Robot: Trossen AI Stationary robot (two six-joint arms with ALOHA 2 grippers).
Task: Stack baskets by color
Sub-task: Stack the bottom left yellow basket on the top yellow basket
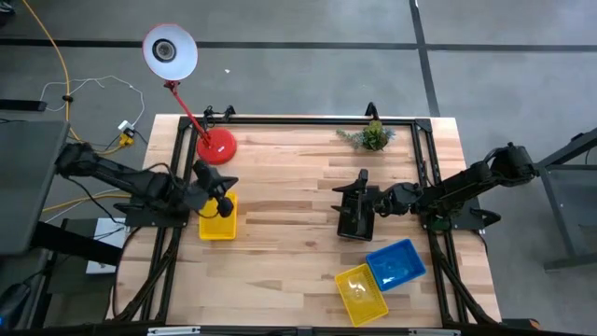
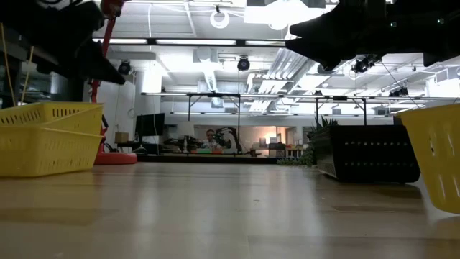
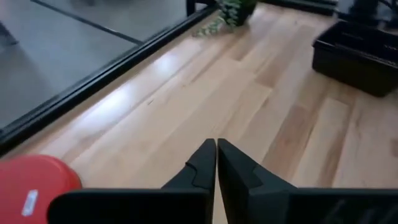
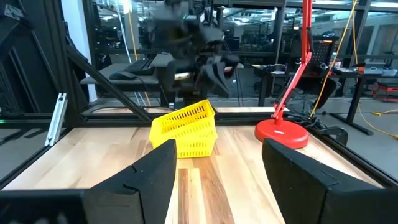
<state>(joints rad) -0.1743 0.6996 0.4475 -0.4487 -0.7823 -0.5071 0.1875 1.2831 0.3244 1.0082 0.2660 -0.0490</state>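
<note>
1. The left gripper [image 3: 216, 163] is seen with jaws pressed together, empty, just above the stacked yellow baskets [image 1: 217, 218].
2. The right gripper [image 4: 217, 180] is held with jaws wide apart, empty, over the black basket [image 1: 355, 217].

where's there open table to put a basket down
Widest bare wood lies mid-table, between the yellow basket stack under the shut left gripper and the black basket by the open right gripper. The near-left corner is free too. Crowded: the near-right, with the blue basket and a yellow basket.
</note>
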